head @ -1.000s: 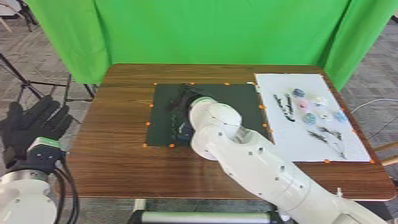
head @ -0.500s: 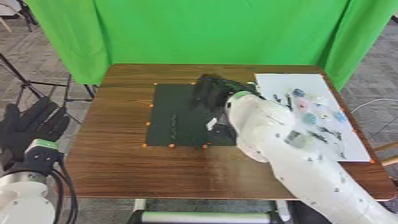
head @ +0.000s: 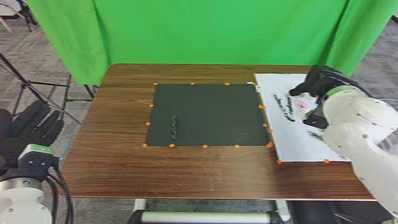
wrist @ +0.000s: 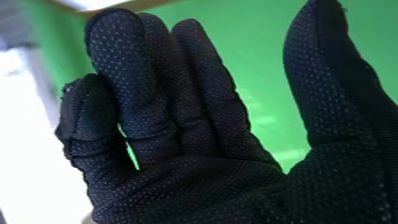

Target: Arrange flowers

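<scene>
On a white sheet (head: 302,150) at the counter's (head: 111,172) right lie dark stems (head: 283,107) and a pink flower (head: 304,103); the right hand (head: 326,81), fingers extended and thumb held wide, obstructs the area with its arm (head: 360,122). A thin, stem-like strip (head: 173,127) lies on the dark mat (head: 213,115), edged by orange markers (head: 205,146). The left hand (head: 18,140), spread, is beside the counter. Background: green curtain (head: 204,35), grey carpet (head: 31,52). Partly hidden beneath the right arm: a sprig (head: 315,135). Contact between right hand and flower is absent.
</scene>
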`<state>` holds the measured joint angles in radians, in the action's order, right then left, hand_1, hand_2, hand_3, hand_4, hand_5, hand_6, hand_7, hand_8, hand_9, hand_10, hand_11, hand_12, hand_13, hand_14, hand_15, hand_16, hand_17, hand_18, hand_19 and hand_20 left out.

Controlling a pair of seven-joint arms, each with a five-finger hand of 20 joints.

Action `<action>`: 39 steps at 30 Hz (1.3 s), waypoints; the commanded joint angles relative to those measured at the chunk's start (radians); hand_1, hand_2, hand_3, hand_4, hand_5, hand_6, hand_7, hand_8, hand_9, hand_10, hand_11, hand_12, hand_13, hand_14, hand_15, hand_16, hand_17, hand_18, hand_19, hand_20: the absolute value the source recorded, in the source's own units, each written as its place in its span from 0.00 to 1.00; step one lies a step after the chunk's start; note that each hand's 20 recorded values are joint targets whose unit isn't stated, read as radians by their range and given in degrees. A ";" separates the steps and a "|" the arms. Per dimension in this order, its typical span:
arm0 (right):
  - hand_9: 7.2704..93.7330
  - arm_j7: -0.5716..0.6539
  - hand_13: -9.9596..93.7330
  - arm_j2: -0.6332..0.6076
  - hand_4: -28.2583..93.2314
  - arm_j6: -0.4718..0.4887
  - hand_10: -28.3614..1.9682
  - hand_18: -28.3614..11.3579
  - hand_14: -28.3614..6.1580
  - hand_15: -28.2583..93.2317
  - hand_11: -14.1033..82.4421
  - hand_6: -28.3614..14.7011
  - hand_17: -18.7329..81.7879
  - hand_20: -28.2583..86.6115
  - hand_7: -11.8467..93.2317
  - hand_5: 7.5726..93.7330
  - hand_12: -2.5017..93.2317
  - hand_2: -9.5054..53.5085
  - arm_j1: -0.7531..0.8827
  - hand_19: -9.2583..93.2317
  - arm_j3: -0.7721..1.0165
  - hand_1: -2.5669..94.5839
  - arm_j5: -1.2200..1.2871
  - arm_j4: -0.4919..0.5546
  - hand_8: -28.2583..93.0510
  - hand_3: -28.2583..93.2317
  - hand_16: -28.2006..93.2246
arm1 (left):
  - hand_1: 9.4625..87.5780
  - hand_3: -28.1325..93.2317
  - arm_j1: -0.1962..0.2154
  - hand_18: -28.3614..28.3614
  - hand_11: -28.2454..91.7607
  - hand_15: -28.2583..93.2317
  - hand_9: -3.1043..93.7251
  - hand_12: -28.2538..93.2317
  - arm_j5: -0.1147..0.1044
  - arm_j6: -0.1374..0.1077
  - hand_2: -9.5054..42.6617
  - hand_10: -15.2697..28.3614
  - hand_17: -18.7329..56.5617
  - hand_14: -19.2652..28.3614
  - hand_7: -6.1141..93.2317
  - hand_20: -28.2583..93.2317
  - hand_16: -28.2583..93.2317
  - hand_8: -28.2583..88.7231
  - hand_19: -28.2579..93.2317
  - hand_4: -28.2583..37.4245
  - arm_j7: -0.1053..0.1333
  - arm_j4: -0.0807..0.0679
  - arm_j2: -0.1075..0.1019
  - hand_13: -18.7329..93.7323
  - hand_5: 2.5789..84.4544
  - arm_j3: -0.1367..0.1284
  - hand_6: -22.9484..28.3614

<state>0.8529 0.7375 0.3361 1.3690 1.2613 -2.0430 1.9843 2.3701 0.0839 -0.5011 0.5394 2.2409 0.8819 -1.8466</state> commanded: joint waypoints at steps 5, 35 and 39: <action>0.70 0.109 0.73 0.017 0.00 0.239 0.27 0.03 0.38 0.70 0.35 0.43 0.56 0.51 0.27 0.64 0.25 0.00 -0.162 0.98 -0.107 0.36 -0.002 -0.210 0.17 0.78 0.47 | 0.21 0.83 0.018 0.78 0.48 0.68 0.46 0.31 -0.003 -0.001 0.41 0.70 0.20 0.77 0.27 0.35 0.15 0.14 0.59 0.00 0.001 0.007 0.008 0.44 0.54 0.005 0.61; 0.64 0.099 0.66 -0.165 0.00 0.230 0.26 0.02 0.31 0.74 0.40 0.44 0.52 0.50 0.27 0.61 0.27 0.00 0.267 0.93 0.310 0.37 0.232 -0.019 0.17 0.74 0.48 | 0.21 0.83 0.046 0.78 0.48 0.68 0.46 0.31 -0.006 0.005 0.42 0.70 0.20 0.77 0.27 0.34 0.15 0.14 0.59 0.00 0.019 0.018 0.004 0.44 0.54 0.000 0.61; 0.66 0.097 0.67 -0.153 0.00 0.258 0.28 0.02 0.31 0.75 0.42 0.44 0.52 0.50 0.27 0.63 0.28 0.00 0.279 0.93 0.314 0.37 0.234 -0.001 0.16 0.73 0.48 | 0.21 0.83 0.040 0.78 0.48 0.68 0.46 0.31 -0.005 0.002 0.42 0.70 0.20 0.77 0.27 0.34 0.15 0.14 0.59 0.00 0.013 0.015 0.004 0.44 0.54 0.001 0.61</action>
<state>0.9316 0.5751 0.5650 1.6009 1.5459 -1.8152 1.9475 2.3982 0.0742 -0.5053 0.5594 2.2518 0.8843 -1.8461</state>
